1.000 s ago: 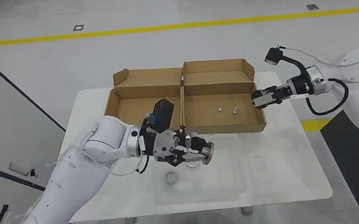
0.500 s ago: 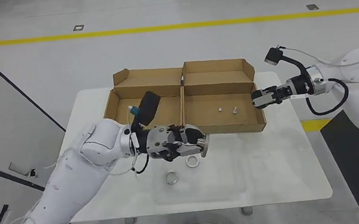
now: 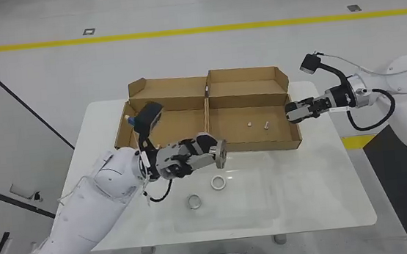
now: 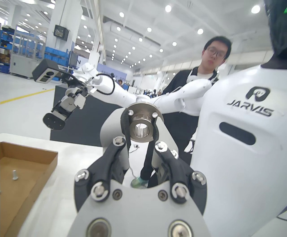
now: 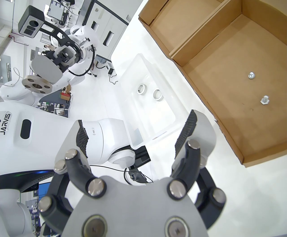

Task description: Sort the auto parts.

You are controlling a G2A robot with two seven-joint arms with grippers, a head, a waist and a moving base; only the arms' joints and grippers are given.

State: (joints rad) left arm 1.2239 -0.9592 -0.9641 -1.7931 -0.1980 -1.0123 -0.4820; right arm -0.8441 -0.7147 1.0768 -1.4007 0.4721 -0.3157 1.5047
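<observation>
My left gripper (image 3: 210,154) is shut on a metal flanged bushing (image 3: 219,156), held in the air just in front of the cardboard box's (image 3: 257,145) centre divider. The left wrist view shows the bushing (image 4: 141,125) end-on, pinched between the fingers of that gripper (image 4: 140,129). Two metal rings (image 3: 217,182) (image 3: 194,201) lie on the table nearer to me. Two bolts (image 3: 250,125) (image 3: 266,126) rest in the box's right compartment. My right gripper (image 3: 291,112) stands open and empty beside the box's right end, and it appears again in its own wrist view (image 5: 135,128).
The box's left compartment (image 3: 181,122) holds no parts that I can see. A clear plastic tray (image 5: 157,132) sits on the white table (image 3: 320,189) around the two rings (image 5: 141,88) (image 5: 158,94). A person stands behind the robot's body, touching nothing.
My left arm has carried the bushing away from the rings and back toward the box, and its wrist has swung round to the left. The right arm has kept still.
</observation>
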